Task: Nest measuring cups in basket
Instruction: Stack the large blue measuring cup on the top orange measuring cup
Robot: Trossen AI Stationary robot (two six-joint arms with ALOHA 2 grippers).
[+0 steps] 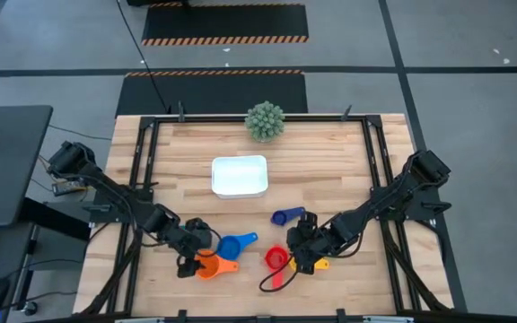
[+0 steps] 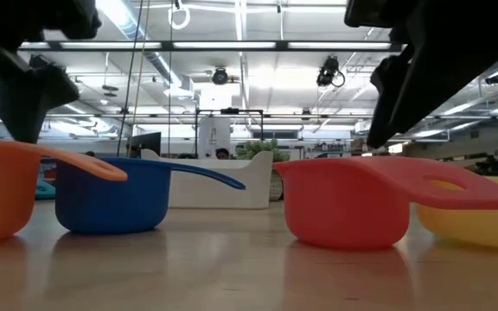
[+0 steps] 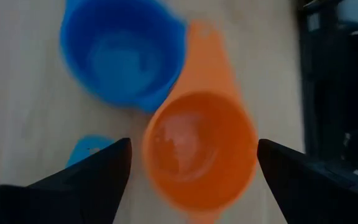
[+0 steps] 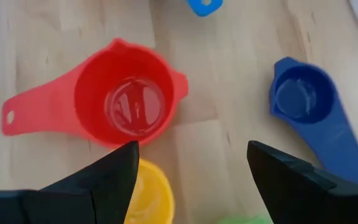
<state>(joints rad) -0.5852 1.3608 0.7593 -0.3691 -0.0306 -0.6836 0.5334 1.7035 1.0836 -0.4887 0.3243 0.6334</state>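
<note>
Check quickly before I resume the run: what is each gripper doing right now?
Left gripper: open, above the orange cup, holding nothing.
Right gripper: open, holding nothing, near the red cup.

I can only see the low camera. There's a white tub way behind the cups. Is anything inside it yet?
Observer: No. From above, the basket looks empty.
Operator: What's the dark thing hanging over the orange cup?
Observer: That's the left gripper. Its jaws are open, one on each side of the orange cup, and they aren't squeezing it.
Operator: Is there a cup hiding from me?
Observer: Yes. A small dark blue cup lies past the red cup, on the basket's side of it. The right gripper hangs by the red and yellow cups with its jaws open, holding nothing.
</note>
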